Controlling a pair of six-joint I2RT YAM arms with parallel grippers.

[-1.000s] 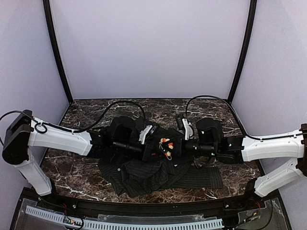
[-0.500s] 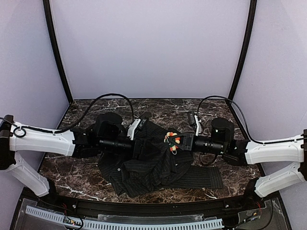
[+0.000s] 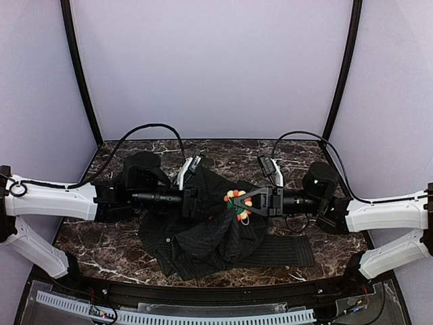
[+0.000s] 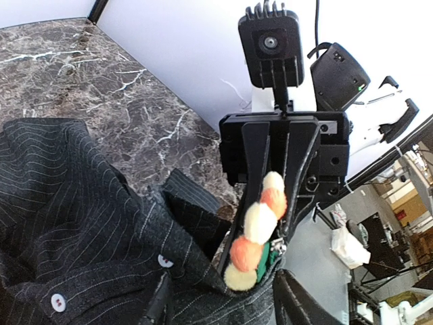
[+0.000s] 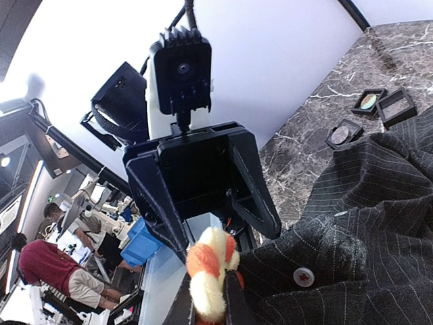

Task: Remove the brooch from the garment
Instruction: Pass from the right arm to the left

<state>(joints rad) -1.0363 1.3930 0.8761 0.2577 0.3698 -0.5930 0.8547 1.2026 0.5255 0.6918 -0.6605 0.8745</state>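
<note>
A black pinstriped garment [image 3: 216, 240] lies crumpled on the marble bench [image 3: 223, 150]. At its raised middle fold, the right pincer [image 3: 238, 205] is clamped tight on the beaded brooch [image 4: 259, 222]. Whether the pin is free of the cloth is unclear. Over the garment's left side, the left pincer [image 3: 197, 202], closed a second ago, now stands apart, empty and drawn back. Beyond the garment sit small black boxes [image 5: 369, 101].

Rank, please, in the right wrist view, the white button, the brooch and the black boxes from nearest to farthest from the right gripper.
1. The brooch, held in the right gripper.
2. The white button, on the garment, at right.
3. The black boxes, on the table, upper right.
</note>
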